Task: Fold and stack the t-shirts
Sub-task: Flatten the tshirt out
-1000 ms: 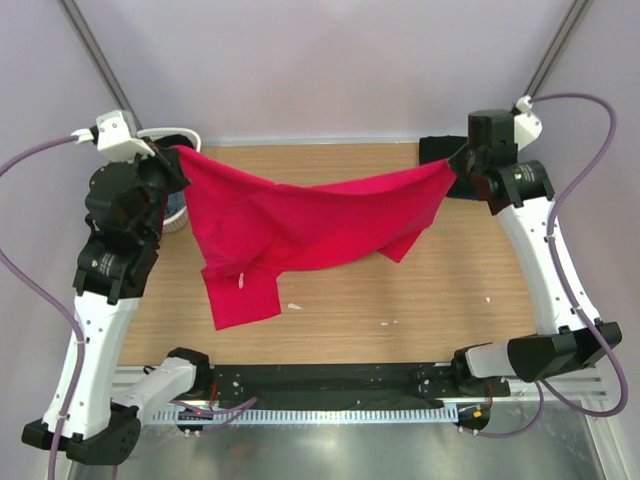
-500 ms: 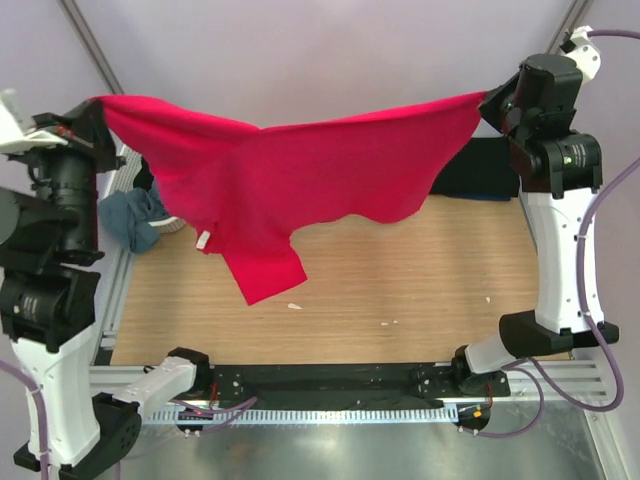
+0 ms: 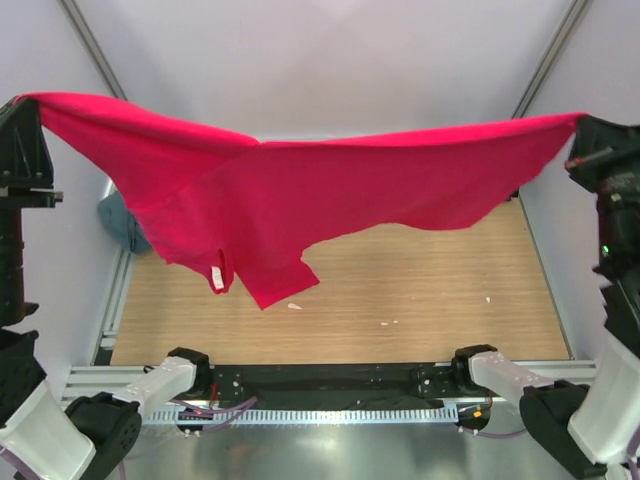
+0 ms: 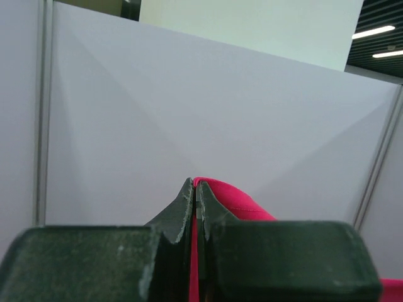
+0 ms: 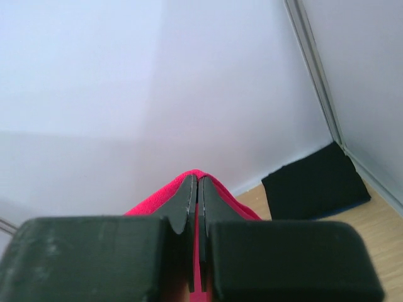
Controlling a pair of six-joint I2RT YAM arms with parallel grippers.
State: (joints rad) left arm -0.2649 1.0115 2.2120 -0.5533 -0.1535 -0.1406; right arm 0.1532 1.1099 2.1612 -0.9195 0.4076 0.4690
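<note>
A crimson-red t-shirt [image 3: 330, 190] hangs stretched wide in the air, high above the wooden table [image 3: 420, 290]. My left gripper [image 3: 35, 105] is shut on its left corner at the far left of the top view. My right gripper [image 3: 582, 125] is shut on its right corner at the far right. In the left wrist view red cloth [image 4: 230, 198] is pinched between the closed fingers of the gripper [image 4: 195, 182]. The right wrist view likewise has red cloth [image 5: 151, 201] clamped in the gripper [image 5: 196, 178]. A sleeve with a white label hangs low at the left. A folded black t-shirt [image 5: 315, 182] lies at the table's far right corner.
A grey-blue cloth [image 3: 122, 222] shows at the left table edge behind the red shirt. Pale walls and metal frame posts [image 3: 90, 45] enclose the cell. Small white specks [image 3: 390, 323] lie on the wood. The black rail [image 3: 330, 385] with the arm bases runs along the near edge.
Both arms have risen and spread apart, lifting the red t-shirt higher and stretching it taut. It now hides the far table edge and the basket seen earlier.
</note>
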